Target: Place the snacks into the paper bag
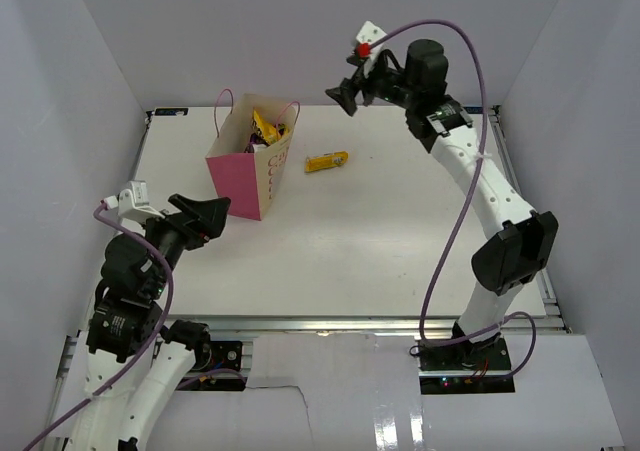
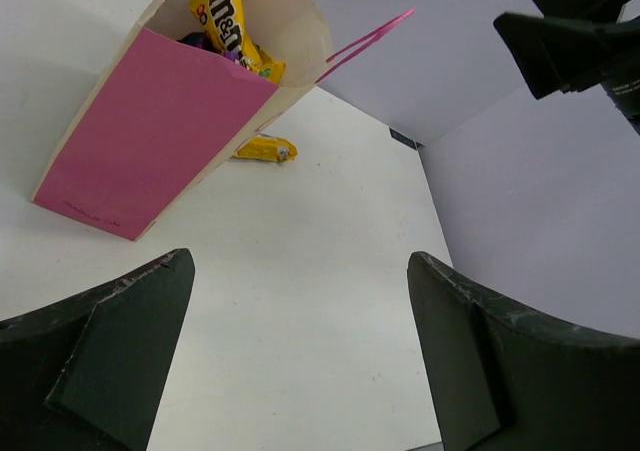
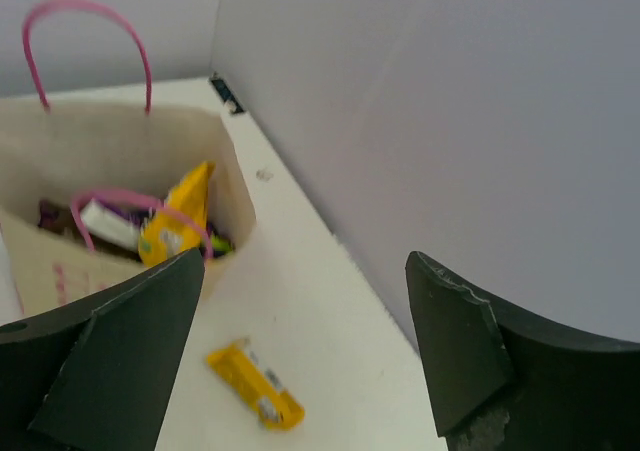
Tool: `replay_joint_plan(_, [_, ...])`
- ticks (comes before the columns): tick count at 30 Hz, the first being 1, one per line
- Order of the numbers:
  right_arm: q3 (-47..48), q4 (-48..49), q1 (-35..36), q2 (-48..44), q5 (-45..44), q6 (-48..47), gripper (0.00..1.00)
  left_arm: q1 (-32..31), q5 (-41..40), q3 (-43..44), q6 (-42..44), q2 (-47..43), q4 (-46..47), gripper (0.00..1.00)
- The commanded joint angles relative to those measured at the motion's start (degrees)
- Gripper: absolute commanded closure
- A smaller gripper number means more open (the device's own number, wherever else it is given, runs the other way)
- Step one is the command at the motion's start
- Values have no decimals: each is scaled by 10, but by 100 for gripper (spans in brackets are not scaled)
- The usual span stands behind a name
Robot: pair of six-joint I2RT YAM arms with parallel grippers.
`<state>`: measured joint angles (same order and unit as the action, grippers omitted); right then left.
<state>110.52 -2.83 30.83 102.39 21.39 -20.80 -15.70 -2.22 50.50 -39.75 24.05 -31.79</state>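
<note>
Tabletop of flat white board [image 1: 400,251] fills the middle of the top view. The white and black right arm [image 1: 490,196] reaches from its base far up over the back of the table. The left arm [image 1: 130,271] is folded at the near left corner.

The upright rectangular pink paper gift bag [image 1: 250,166] stands on the far left part of the table with its mouth open upward. It has a pink face toward the left arm, a cream printed panel toward the right, and thin pink loop handles.

The black two-finger right gripper [image 1: 340,96] hangs in the air above and to the right of the bag, not touching it. In its wrist view the right gripper [image 3: 305,261] has its fingers spread wide and nothing is between them. The black left gripper [image 1: 215,214] is up in the air, just beside the near left corner of the bag. Its fingers are also spread wide and empty in the left wrist view [image 2: 300,261].

Inside the bag, one yellow candy packet [image 2: 235,26] sticks up near the rim, and some purple wrappers [image 3: 125,211] lie deeper beside it. Another small yellow packet [image 1: 327,161] lies flat on the table to the right of the bag, apart from it.
</note>
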Motion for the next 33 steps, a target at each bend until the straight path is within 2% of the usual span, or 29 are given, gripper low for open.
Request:
replay_joint_plan(1, [-78,-104,-67,3,252,-24,12,2,40,-15,9,17,27,2])
replay_joint_plan(2, [-86,-120,-87,16,267,-48,13,2,47,-18,9,23,30,2])
replay_joint_plan(3, [-91,-138,-95,25,279,-125,13,2,50,-21,7,27,34,2])
replay_joint_plan(4, [-89,-194,-102,42,288,-175,13,2,53,-26,6,30,38,2])
replay_joint_plan(5, [-63,-228,-110,81,281,-262,15,2,58,-28,3,37,43,2])
replay_joint_plan(7, [-11,-306,-113,133,271,-359,15,2,63,-30,1,45,46,2])
replay_joint_plan(8, [58,-380,-113,190,250,-396,18,2,65,-31,-2,52,49,2])
replay_joint_plan(9, [90,-397,-114,215,238,-425,18,2,66,-32,-2,56,49,2])
replay_joint_plan(11, [153,-405,-114,276,213,-434,17,2,68,-35,-7,62,50,2])
replay_joint_plan(15, [190,-366,-111,336,183,-434,13,2,70,-44,-18,68,52,2])
replay_joint_plan(18, [176,-322,-107,357,165,-423,11,2,70,-53,-24,69,52,2])
replay_joint_plan(22, [175,-309,-99,381,158,-420,11,2,72,-59,-29,75,52,2])
replay_joint_plan(28, [171,-235,-78,415,107,-370,11,2,89,-73,-50,90,74,2])
replay_joint_plan(33, [173,-221,-60,441,83,-379,12,2,96,-82,-63,93,82,2])
